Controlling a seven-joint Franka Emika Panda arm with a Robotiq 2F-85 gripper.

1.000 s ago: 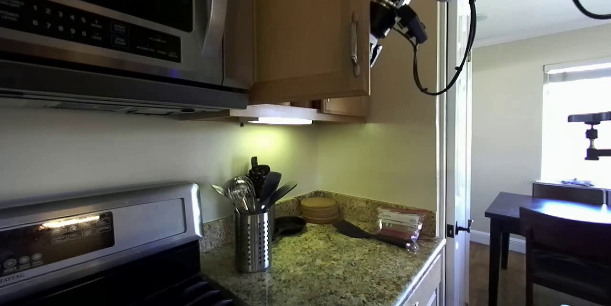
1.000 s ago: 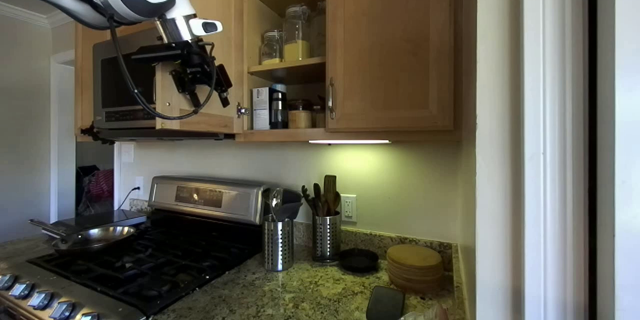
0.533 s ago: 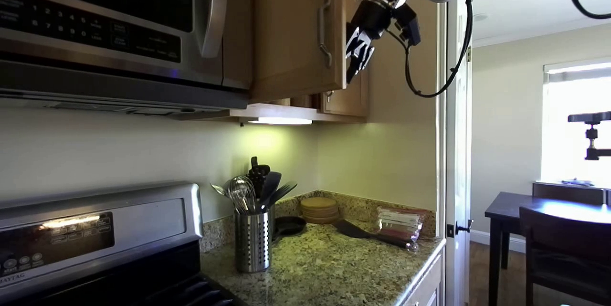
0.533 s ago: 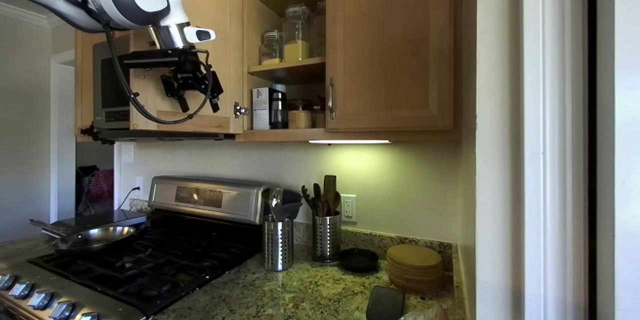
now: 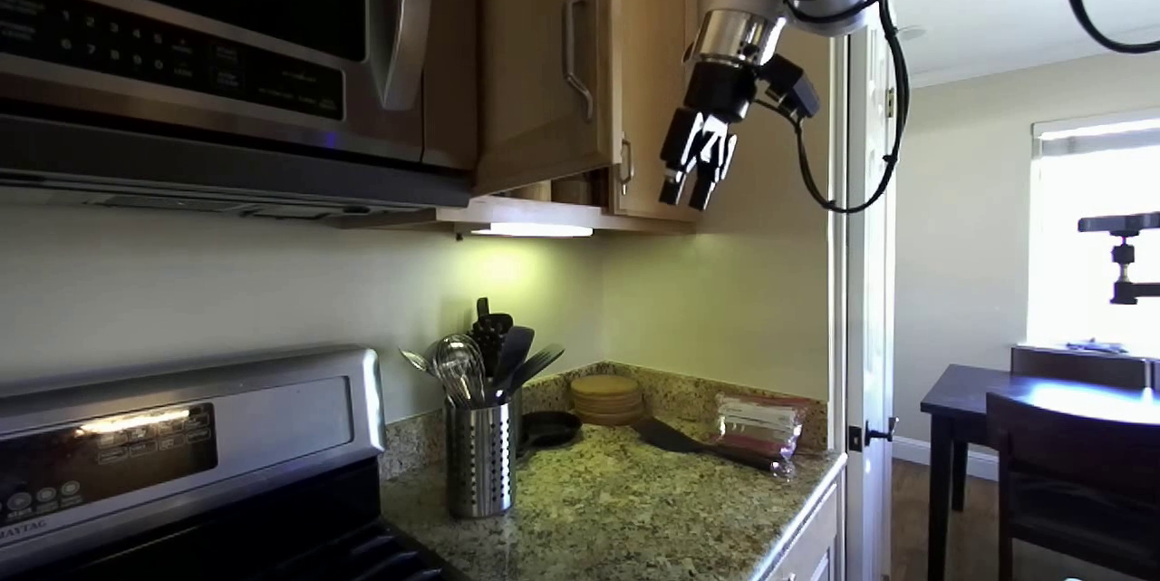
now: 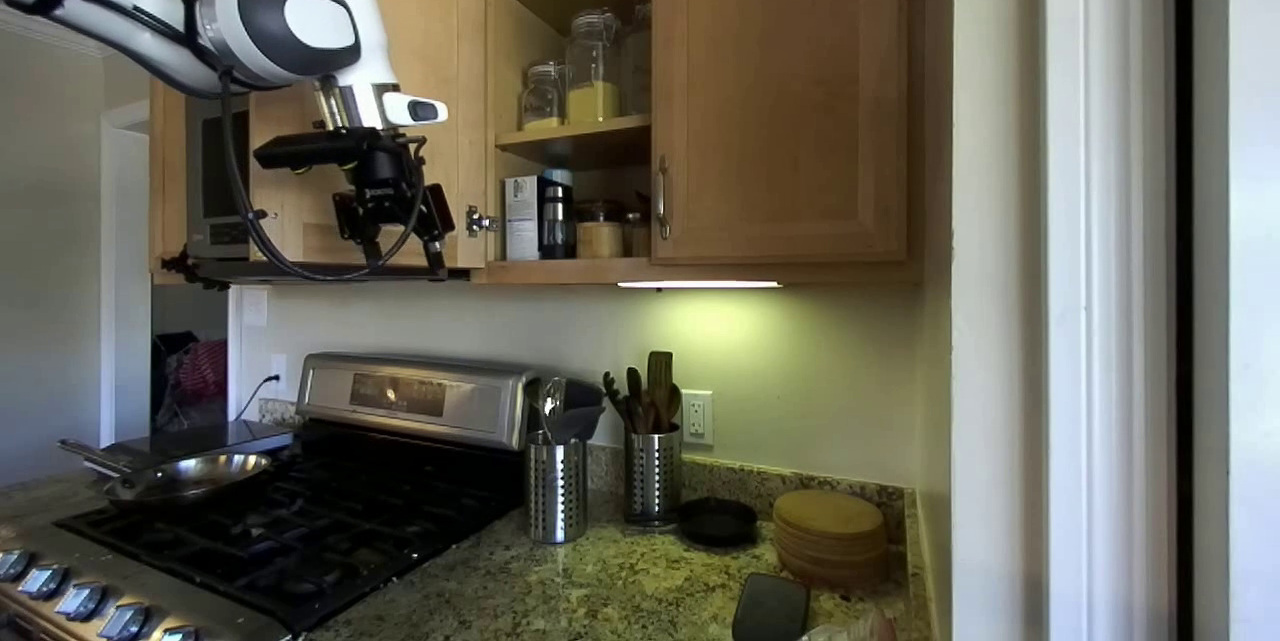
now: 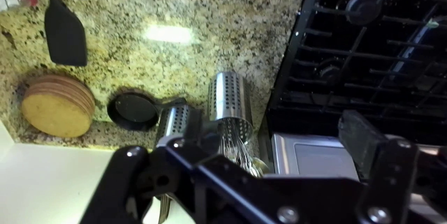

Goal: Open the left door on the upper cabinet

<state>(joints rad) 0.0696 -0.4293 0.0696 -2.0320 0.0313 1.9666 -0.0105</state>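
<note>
The left door (image 5: pixel 535 55) of the upper cabinet (image 6: pixel 572 133) stands wide open, swung toward the microwave. In an exterior view its outer face shows with the slim metal handle (image 5: pixel 573 46); in an exterior view its inner face (image 6: pixel 440 31) shows behind the arm. The matching right door (image 6: pixel 790 91) is closed. My gripper (image 5: pixel 686 191) points down on the inner side of the left door, apart from its edge. It also shows in an exterior view (image 6: pixel 406 261) and in the wrist view (image 7: pixel 272 121), with its fingers spread and nothing between them. The doors are out of the wrist view.
The microwave (image 5: pixel 181 91) is beside the open door. Below are the stove (image 6: pixel 330 511), utensil holders (image 6: pixel 556 491), a small black pan (image 6: pixel 717 521), round wooden boards (image 6: pixel 828 531) and a black spatula (image 7: pixel 65 31) on the granite counter (image 7: pixel 139 4). Jars (image 6: pixel 594 71) stand on the cabinet shelves.
The left door has swung further open toward the microwave. My gripper has moved down and, from beside the door's edge, now hangs lower with a gap to it.
</note>
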